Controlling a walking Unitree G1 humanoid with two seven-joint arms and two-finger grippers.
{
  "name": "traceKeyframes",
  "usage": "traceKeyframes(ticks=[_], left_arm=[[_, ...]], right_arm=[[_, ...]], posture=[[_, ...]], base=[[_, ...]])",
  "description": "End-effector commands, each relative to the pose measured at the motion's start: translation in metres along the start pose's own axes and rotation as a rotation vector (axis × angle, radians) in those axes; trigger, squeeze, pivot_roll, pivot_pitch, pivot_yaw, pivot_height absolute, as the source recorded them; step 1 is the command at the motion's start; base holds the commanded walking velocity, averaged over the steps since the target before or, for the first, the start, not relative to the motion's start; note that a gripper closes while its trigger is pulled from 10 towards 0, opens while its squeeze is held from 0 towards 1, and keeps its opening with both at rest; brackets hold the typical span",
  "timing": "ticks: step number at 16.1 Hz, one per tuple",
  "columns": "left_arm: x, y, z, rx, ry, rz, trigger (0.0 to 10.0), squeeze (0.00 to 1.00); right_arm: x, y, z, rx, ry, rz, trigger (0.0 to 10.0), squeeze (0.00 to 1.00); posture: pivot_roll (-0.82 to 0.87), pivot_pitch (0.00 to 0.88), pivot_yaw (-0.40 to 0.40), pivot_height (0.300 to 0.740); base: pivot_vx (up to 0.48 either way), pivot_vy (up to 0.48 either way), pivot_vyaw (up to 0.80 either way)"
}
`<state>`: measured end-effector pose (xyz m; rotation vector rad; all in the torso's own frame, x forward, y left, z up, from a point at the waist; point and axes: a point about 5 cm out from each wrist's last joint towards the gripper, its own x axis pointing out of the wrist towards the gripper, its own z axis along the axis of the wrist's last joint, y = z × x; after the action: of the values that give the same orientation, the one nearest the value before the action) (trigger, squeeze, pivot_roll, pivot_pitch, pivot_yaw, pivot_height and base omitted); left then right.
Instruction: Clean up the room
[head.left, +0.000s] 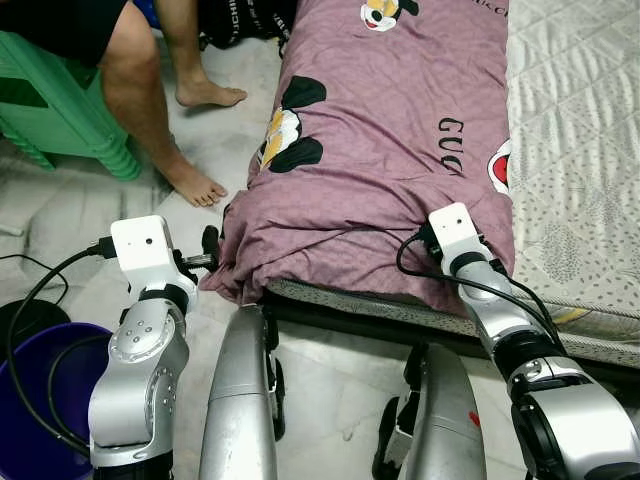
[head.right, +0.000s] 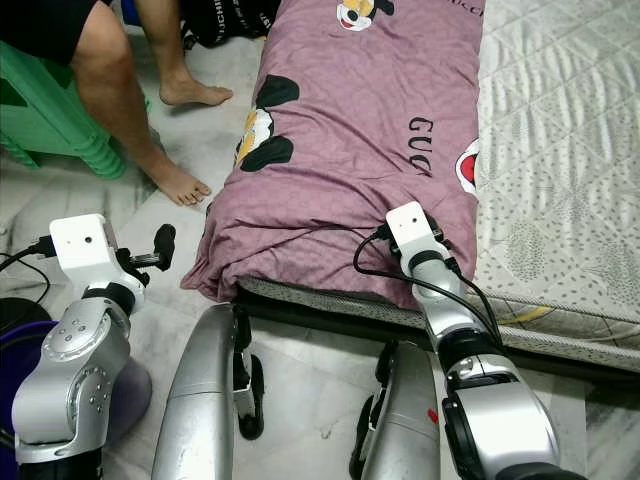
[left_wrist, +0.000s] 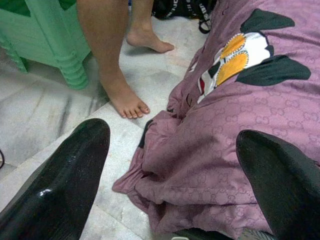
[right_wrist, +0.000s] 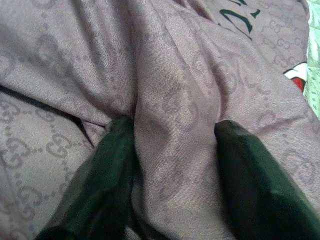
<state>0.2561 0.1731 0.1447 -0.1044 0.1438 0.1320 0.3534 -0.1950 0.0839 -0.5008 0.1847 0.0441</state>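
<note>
Your right gripper (right_wrist: 172, 150) sits on the blanket (head.left: 380, 150), fingers apart astride a fold, seemingly not yet pinched; the blanket runs lengthwise up the bed, and your left gripper (left_wrist: 175, 165) hangs open beside its corner

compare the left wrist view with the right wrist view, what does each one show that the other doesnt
Left wrist view: a person's bare foot on the marble floor, a green stool, the blanket's bunched corner and cartoon print, with the left gripper open and short of the cloth.

Right wrist view: the right gripper, a fold of cloth between its fingers.

Both: the purple blanket.
</note>
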Motion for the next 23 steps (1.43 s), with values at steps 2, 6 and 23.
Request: traceKeyframes(ticks=[2, 6, 23], left_arm=[[0.000, 0.004, -0.003, 0.003, 0.002, 0.023, 10.0, 0.00], [0.008, 0.002, 0.000, -0.006, -0.017, 0.025, 10.0, 0.00], [0.037, -0.011, 0.003, -0.053, -0.084, -0.002, 10.0, 0.00]], right_arm=[[0.000, 0.002, -0.003, 0.056, 0.014, 0.008, 0.0, 0.00], [0.004, 0.001, 0.001, 0.138, 0.030, 0.008, 0.0, 0.00], [-0.035, -0.098, -0.060, 0.206, 0.168, -0.059, 0.0, 0.00]], posture=[[0.22, 0.175, 0.022, 0.586], [0.21, 0.144, 0.012, 0.586], [0.11, 0.073, 0.000, 0.586]], base=[[0.000, 0.000, 0.00], [0.000, 0.000, 0.00], [0.000, 0.000, 0.00]])
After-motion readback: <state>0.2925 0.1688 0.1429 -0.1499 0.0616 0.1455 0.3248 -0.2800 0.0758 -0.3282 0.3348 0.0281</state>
